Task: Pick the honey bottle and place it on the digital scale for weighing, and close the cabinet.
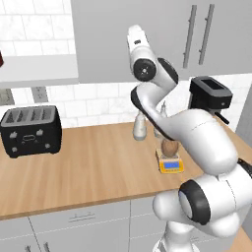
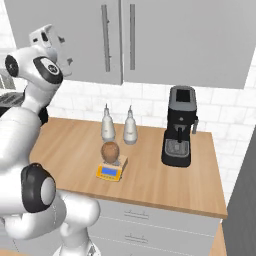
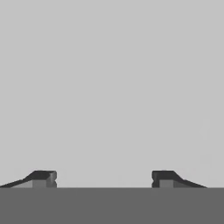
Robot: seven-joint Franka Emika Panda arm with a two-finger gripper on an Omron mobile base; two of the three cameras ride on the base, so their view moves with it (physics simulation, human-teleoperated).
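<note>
Gripper (image 3: 104,178): jaws apart, empty, facing cabinet (image 1: 147,29) door | honey bottle (image 2: 110,151) seated on digital scale (image 2: 111,170) | Risk: push glances off, door left ajar.

Even, bright rendered light; soft shadows, slightly coarse detail.

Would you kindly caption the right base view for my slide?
Honey bottle resting on the digital scale, coffee machine beside it, cabinet doors above.
</note>
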